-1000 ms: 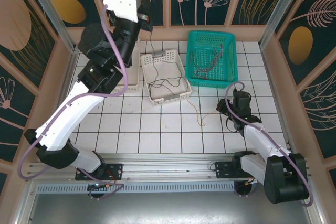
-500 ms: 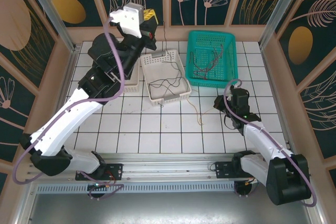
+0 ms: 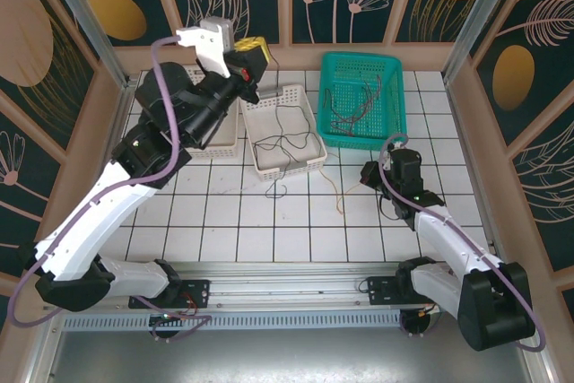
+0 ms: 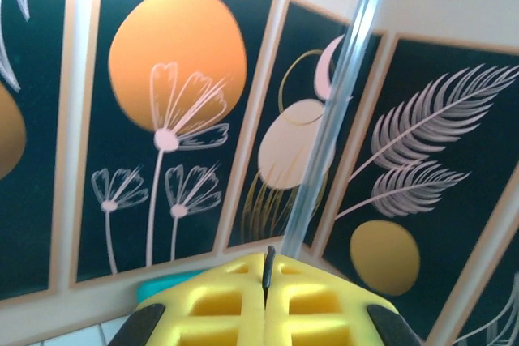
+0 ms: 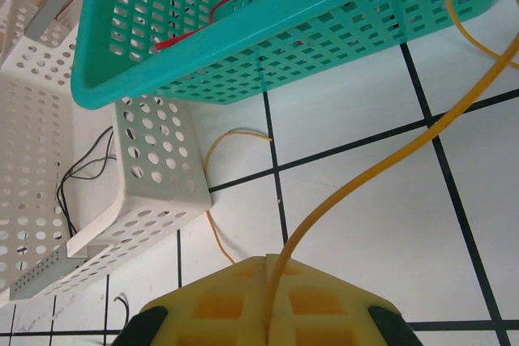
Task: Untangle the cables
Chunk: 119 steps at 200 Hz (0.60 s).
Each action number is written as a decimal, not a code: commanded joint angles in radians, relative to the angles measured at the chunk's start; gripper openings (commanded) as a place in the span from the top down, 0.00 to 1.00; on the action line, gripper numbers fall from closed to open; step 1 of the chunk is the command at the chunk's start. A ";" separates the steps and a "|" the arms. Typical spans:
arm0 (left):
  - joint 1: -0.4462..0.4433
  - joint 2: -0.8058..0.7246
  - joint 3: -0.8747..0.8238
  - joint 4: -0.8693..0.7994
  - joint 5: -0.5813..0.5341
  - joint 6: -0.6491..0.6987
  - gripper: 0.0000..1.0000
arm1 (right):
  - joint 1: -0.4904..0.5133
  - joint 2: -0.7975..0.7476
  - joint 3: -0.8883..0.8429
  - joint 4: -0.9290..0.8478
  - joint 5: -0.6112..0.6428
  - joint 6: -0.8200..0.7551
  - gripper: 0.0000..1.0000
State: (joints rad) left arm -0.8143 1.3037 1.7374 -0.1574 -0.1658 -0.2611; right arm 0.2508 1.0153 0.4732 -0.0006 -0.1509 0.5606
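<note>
My left gripper (image 3: 258,51) is raised above the white basket (image 3: 309,163), its yellow pads (image 4: 324,305) shut on a thin black cable (image 4: 269,258) whose tip pokes out between them. That black cable (image 3: 280,123) hangs down into the basket and trails over its front edge onto the tiles. My right gripper (image 3: 369,174) is held a little above the floor, shut on a yellow cable (image 5: 365,180) that arcs up to the right. A second stretch of yellow cable (image 5: 212,160) lies beside the white basket. Red and black cables (image 3: 359,107) lie tangled in the teal basket (image 3: 392,65).
The teal basket (image 5: 243,66) stands close in front of my right gripper, with the white basket (image 5: 154,180) to its left. A second white basket (image 3: 224,143) is partly hidden under the left arm. Patterned walls enclose the tiled table.
The left arm has swung lower and to the right with the black cable, whose end has come over the white basket's front edge onto the tiles. The right gripper has edged left.
</note>
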 commanded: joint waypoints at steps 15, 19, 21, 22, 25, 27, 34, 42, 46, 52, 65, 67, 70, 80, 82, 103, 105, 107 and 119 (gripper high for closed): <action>-0.002 0.055 0.225 0.012 0.051 0.016 1.00 | 0.029 0.012 0.033 0.002 0.012 0.022 1.00; -0.002 0.063 0.244 0.016 0.056 0.025 1.00 | 0.031 0.013 0.034 0.001 0.014 0.022 1.00; -0.003 0.067 0.253 0.018 0.060 0.029 1.00 | 0.032 0.014 0.035 0.001 0.015 0.022 1.00; -0.003 0.068 0.257 0.019 0.061 0.032 1.00 | 0.033 0.013 0.035 0.001 0.015 0.022 1.00; -0.002 0.074 0.270 0.022 0.065 0.036 1.00 | 0.034 0.013 0.036 0.001 0.017 0.022 1.00; -0.002 0.077 0.278 0.024 0.066 0.039 1.00 | 0.036 0.013 0.036 -0.001 0.018 0.022 1.00; -0.003 0.090 0.305 0.030 0.070 0.045 1.00 | 0.036 0.011 0.036 -0.002 0.022 0.021 1.00; -0.003 0.109 0.343 0.028 0.080 0.052 1.00 | 0.038 0.009 0.037 -0.005 0.026 0.019 1.00; -0.003 0.120 0.367 0.022 0.085 0.055 1.00 | 0.039 0.009 0.036 -0.006 0.028 0.018 1.00; -0.003 0.138 0.401 0.013 0.092 0.053 1.00 | 0.038 0.009 0.036 -0.008 0.031 0.015 1.00; -0.003 0.174 0.469 -0.003 0.112 0.050 1.00 | 0.039 0.013 0.036 -0.007 0.036 0.015 1.00; -0.002 0.178 0.477 -0.003 0.116 0.049 1.00 | 0.039 0.015 0.036 -0.007 0.036 0.015 1.00; -0.003 0.184 0.488 -0.003 0.120 0.048 1.00 | 0.039 0.017 0.037 -0.006 0.036 0.013 1.00; -0.002 0.196 0.508 0.011 0.126 0.048 1.00 | 0.040 0.023 0.042 -0.004 0.036 0.013 1.00; -0.003 0.198 0.509 0.015 0.126 0.051 1.00 | 0.040 0.025 0.042 -0.003 0.036 0.012 1.00; -0.002 0.204 0.514 0.056 0.080 0.096 1.00 | 0.041 0.042 0.052 0.002 0.036 0.009 1.00; -0.002 0.205 0.516 0.059 0.073 0.103 1.00 | 0.041 0.044 0.053 0.004 0.036 0.009 1.00; -0.003 0.207 0.517 0.062 0.071 0.108 1.00 | 0.041 0.046 0.052 0.004 0.036 0.009 1.00; -0.003 0.216 0.532 0.076 0.057 0.136 1.00 | 0.042 0.054 0.054 0.009 0.039 0.007 1.00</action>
State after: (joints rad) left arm -0.8143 1.5047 2.2261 -0.1516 -0.0822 -0.1951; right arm 0.2836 1.0527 0.4931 -0.0036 -0.1287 0.5663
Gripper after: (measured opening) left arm 0.061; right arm 0.046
